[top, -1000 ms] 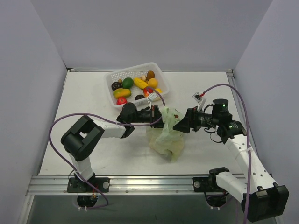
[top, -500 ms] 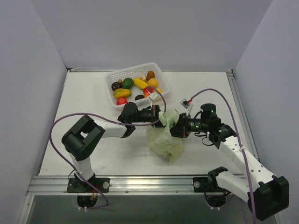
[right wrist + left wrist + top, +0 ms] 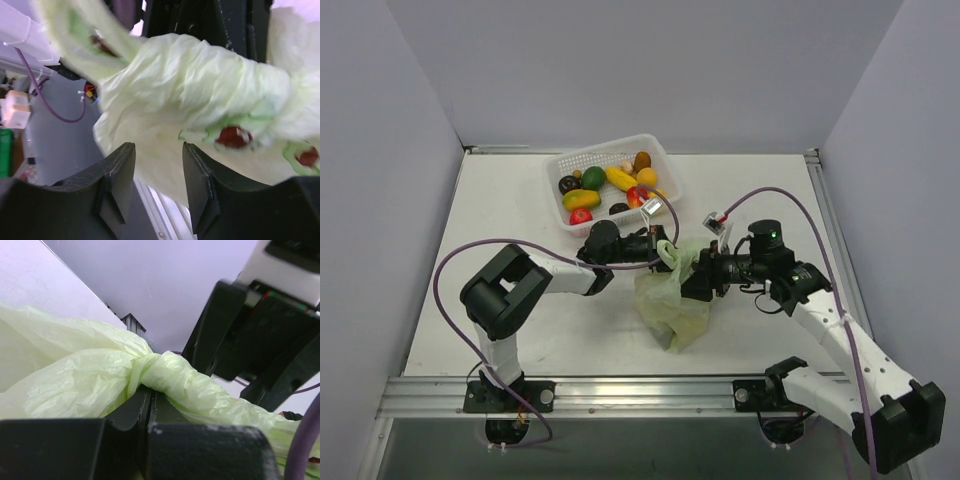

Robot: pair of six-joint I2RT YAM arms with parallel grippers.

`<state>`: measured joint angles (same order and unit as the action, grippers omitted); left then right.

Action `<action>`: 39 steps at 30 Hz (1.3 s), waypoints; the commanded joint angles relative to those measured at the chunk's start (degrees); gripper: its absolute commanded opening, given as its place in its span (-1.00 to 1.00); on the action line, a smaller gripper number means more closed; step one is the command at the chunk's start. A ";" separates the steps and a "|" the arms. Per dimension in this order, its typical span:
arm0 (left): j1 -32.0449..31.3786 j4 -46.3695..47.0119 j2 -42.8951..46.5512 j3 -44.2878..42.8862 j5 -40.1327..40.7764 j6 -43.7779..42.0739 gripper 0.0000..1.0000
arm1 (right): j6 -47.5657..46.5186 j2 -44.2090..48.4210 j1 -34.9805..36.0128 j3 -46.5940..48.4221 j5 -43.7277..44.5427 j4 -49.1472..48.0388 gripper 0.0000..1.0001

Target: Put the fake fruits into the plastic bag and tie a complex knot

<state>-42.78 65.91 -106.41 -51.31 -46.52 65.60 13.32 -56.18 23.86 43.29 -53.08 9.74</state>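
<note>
The pale-green plastic bag [image 3: 672, 300] lies mid-table with its top twisted into a rope [image 3: 190, 382]. My left gripper [image 3: 665, 250] [image 3: 150, 392] is shut on that twisted top from the left. My right gripper [image 3: 696, 278] [image 3: 157, 155] is at the bag's right side, its jaws apart, with the bag [image 3: 200, 85] and an avocado print [image 3: 232, 136] just beyond its fingertips. Nothing lies between the right fingers [image 3: 117, 175]. Several fake fruits [image 3: 620, 179] in yellow, green, red and brown lie in the white basket [image 3: 610, 143]. What the bag holds is hidden.
The white perforated basket stands behind the left gripper at the back of the table. Purple cables [image 3: 450, 270] loop from both arms. A metal rail [image 3: 620, 392] runs along the near edge, and grey walls close in the sides.
My right arm has swung left and its gripper has come up against the bag's right side. The left gripper has kept its grip, shifting slightly.
</note>
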 commanded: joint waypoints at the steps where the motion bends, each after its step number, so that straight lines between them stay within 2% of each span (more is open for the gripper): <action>1: -0.19 4.23 0.59 -1.25 0.47 0.40 -1.00 | -11.63 7.47 -4.40 5.40 2.11 12.39 -0.13; 5: -0.28 4.23 0.42 -1.25 0.21 0.14 -1.00 | -12.71 10.57 -11.52 7.68 1.40 16.10 -0.17; 9: -0.37 3.70 0.15 -1.95 -0.41 -0.04 -1.00 | -11.66 7.86 -15.77 6.90 2.71 15.93 -0.27; 15: -0.46 3.52 0.15 -2.48 -1.20 -0.13 -1.00 | -4.98 1.97 -16.82 3.48 3.86 5.92 -0.33; 18: -0.54 3.52 0.41 -1.87 -0.94 -0.13 -1.00 | -2.44 0.29 -16.74 2.77 2.99 1.08 -0.28; 21: -0.63 3.79 0.42 -1.60 -0.68 -0.04 -1.00 | 1.35 -0.33 -16.21 1.19 0.70 -3.75 -0.09; 22: -0.55 3.79 0.33 -1.51 -0.76 0.05 -1.00 | 1.62 -0.42 -15.25 0.92 0.44 -5.24 0.04; 25: -0.63 4.05 0.24 -1.43 -0.76 0.14 -1.00 | 1.53 -0.59 -11.92 0.40 1.31 -5.78 0.15; 33: -1.34 5.45 -0.20 -2.13 -1.29 0.67 -1.00 | 2.05 -3.49 -6.55 0.22 5.97 -9.12 0.21; 39: -2.91 8.79 -1.61 -1.78 -2.17 2.95 -1.00 | 6.27 -5.78 -5.23 0.92 6.23 -16.66 0.30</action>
<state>-44.01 68.12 -107.33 -51.40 -47.11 67.00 16.71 -61.12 17.82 43.57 -47.97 0.60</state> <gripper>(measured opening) 0.032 0.630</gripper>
